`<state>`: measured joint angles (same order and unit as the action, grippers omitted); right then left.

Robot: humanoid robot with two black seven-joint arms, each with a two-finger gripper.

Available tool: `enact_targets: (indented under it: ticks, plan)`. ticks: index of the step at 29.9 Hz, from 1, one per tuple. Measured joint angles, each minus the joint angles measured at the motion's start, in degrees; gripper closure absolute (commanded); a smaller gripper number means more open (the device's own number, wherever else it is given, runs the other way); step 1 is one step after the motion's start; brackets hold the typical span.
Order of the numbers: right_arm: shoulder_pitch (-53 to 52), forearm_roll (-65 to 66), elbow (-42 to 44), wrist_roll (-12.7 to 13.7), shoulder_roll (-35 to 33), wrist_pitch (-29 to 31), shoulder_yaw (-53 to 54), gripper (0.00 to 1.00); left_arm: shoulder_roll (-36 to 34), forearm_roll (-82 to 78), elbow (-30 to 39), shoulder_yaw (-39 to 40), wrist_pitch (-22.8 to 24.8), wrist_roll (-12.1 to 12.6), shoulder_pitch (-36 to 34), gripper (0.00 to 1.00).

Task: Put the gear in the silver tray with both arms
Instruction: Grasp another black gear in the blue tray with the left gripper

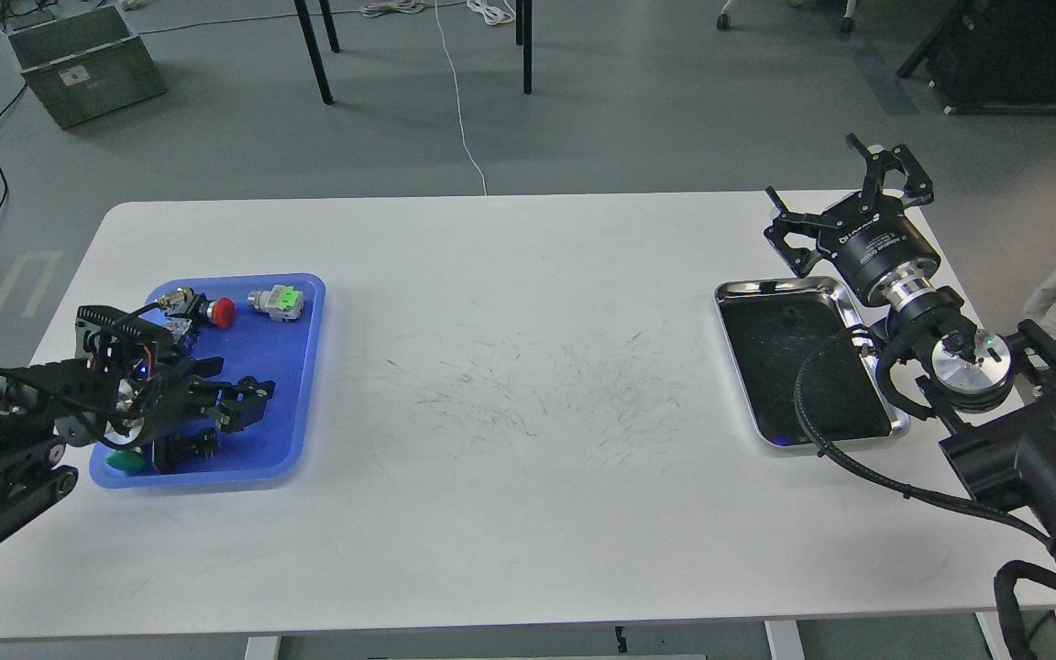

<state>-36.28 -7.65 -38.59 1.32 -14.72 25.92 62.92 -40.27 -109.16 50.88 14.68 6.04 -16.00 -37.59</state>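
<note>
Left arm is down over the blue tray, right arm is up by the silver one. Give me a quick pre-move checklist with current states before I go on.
1. Silver tray free to receive: ok, its dark bottom shows nothing lying in it.
2. Right gripper clear of the tray: ok, it sits past the tray's far rim, fingers spread.
3. Left gripper over the blue tray: ok, inside its rim.
4. Gear located: cannot tell; dark parts lie under the left arm, none clearly a gear.
5. Left gripper holding anything: cannot tell, too dark.
6. Table between the trays: ok, only scuff marks.
</note>
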Motion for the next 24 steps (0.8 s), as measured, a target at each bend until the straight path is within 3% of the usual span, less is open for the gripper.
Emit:
enact_targets:
  ticks: [3,6,10,19,24]
  plan:
    - [-0.01,0.0,0.0,0.0,-0.04,0.0,0.0,0.04,-0.07,0.07,-0.01,-0.77,-0.47,-0.01,-0.11,0.55]
    - [0.0,0.0,0.0,0.0,-0.06,0.0,0.0,0.04,-0.12,0.11,-0.07,-1.14,-0.55,-0.02,-0.22,0.74]
    - [0.04,0.0,0.0,0.0,-0.06,-0.03,0.0,0.04,-0.2,0.18,-0.27,-1.26,-0.55,-0.05,-0.23,0.86]
    - [-0.12,0.0,0.0,0.0,-0.06,-0.07,-0.09,0.04,-0.37,1.04,-0.94,-1.18,-0.41,-0.62,-0.61,0.9]
    - [-0.35,0.0,0.19,0.0,-0.05,-0.08,-0.09,0.04,-1.23,1.74,-0.1,-1.02,-0.15,-0.95,-4.32,0.9]
